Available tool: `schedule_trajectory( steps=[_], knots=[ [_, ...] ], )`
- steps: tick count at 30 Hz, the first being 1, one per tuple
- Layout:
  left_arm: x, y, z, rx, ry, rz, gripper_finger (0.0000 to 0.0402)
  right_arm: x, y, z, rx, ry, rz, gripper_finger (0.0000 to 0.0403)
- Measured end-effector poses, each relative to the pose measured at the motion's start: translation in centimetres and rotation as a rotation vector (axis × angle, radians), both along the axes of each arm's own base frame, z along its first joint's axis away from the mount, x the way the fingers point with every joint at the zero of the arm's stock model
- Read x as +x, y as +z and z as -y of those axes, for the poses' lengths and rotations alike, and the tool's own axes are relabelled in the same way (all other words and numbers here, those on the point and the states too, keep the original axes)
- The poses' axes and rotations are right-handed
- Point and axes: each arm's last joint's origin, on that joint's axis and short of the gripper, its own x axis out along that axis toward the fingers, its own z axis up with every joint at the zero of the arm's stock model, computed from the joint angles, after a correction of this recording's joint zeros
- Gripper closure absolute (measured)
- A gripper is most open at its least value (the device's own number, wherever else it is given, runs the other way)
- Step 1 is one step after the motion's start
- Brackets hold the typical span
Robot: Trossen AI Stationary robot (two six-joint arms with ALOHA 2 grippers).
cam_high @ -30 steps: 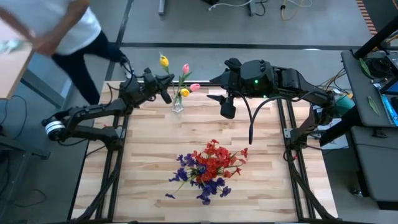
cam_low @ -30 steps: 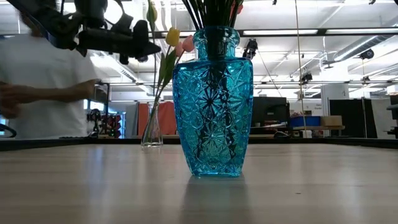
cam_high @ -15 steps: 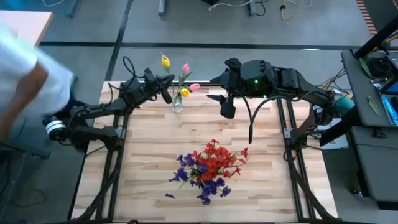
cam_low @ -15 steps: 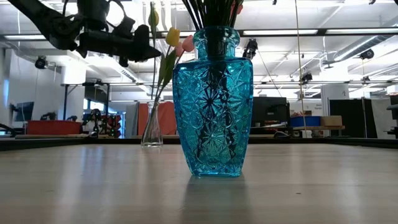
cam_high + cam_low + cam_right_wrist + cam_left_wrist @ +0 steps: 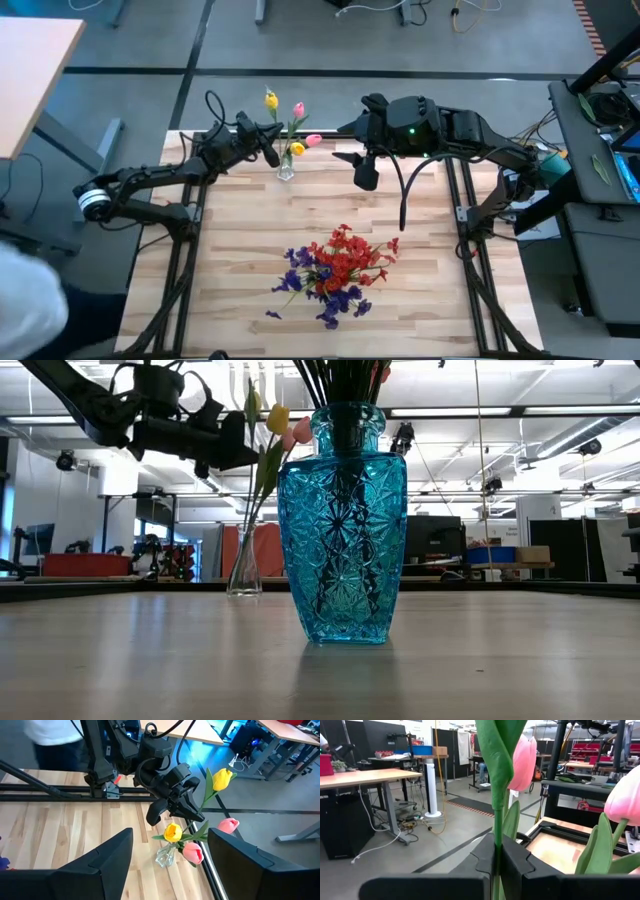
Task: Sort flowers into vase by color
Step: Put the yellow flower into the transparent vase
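L gripper [image 5: 268,150] upper left of centre, high view: fingers clamped on stem of yellow tulip [image 5: 268,99], held above small clear vase [image 5: 286,170] w/ 2 pink + 1 yellow tulip. R gripper [image 5: 364,170] upper centre, fingers apart, holding nothing. Red/purple flowers [image 5: 335,270] in blue vase [image 5: 342,520], lower centre of table [image 5: 430,290]

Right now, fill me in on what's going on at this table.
The left gripper is shut on a yellow tulip, holding its stem over the small clear vase that has pink and yellow tulips in it. The right gripper hovers open nearby, holding nothing. Red and purple flowers already stand in the blue vase.
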Motion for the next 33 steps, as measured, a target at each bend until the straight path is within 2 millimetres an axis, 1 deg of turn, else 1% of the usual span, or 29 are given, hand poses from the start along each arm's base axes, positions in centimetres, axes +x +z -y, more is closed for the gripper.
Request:
schedule_trajectory(
  steps=[4,7,18,26,29,33],
  knots=[
    [0.0,0.01,0.0,0.0,0.0,0.001,0.04,0.0,0.0,0.0,0.0,0.0,0.0,0.0152],
    [-0.01,0.02,0.01,0.001,0.0,0.001,0.039,0.0,0.0,-0.01,-0.001,0.001,0.0,0.015],
    [-0.02,-0.25,0.02,-0.018,0.0,-0.023,0.0322,0.0,0.0,-0.01,0.0,0.002,0.0,0.015],
    [-0.12,-0.18,0.09,-0.043,0.0,-0.01,0.0269,0.0,0.0,-0.01,0.001,0.002,0.001,0.0148],
    [-0.12,-0.37,0.09,-0.055,0.0,-0.025,0.0254,0.0,0.0,-0.01,0.001,0.002,0.0,0.0149],
    [-0.13,-0.58,0.09,-0.062,0.0,-0.047,0.0244,0.0,0.0,-0.01,0.001,0.002,0.001,0.0146]
  ],
)
